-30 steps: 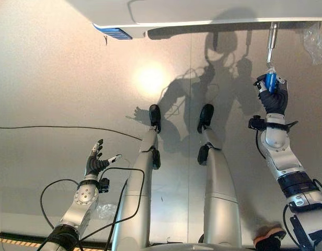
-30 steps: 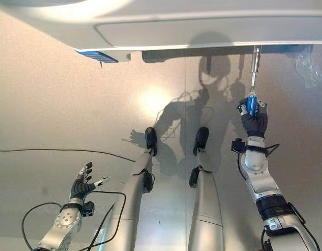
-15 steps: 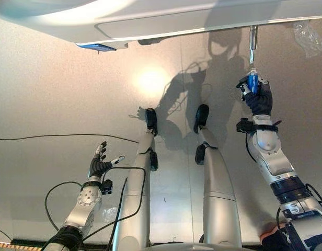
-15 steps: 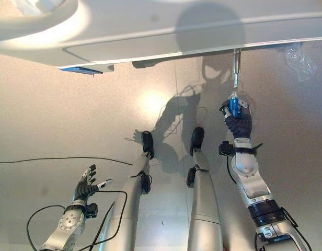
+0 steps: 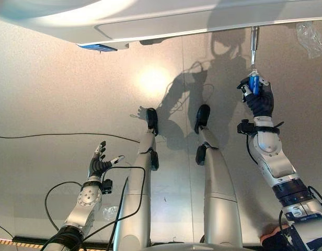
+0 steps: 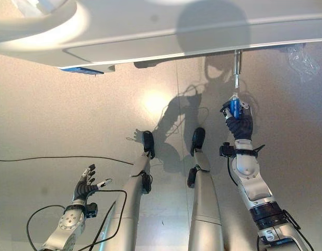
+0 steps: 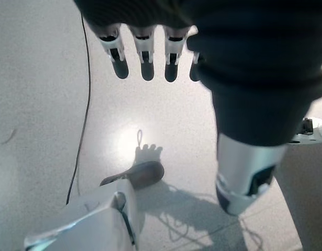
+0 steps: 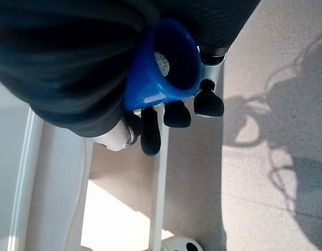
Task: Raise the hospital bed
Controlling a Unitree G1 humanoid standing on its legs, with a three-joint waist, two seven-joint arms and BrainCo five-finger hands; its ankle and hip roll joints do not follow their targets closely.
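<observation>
While my right hand (image 5: 259,99) keeps its fingers (image 8: 177,114) wrapped round the blue crank handle (image 5: 254,83), that handle hangs on a thin metal shaft (image 5: 253,40) running up under the foot end of the hospital bed (image 6: 166,31), whose pale frame spans the far edge of both eye views. My left hand (image 5: 100,163) sits low beside the legs, fingers (image 7: 146,57) spread and released, holding nothing above the grey floor (image 5: 51,89). Judged risks: the handle's smooth blue plastic may spin inside the grip instead of turning the shaft, so the bed would not rise. The arm is stretched far forward, and I judge that a full crank circle could carry the wrist out of reach or pull the hand off the handle. A crumpled clear plastic wrapper (image 5: 311,36) lies on the floor near the shaft; the swinging handle might catch it.
</observation>
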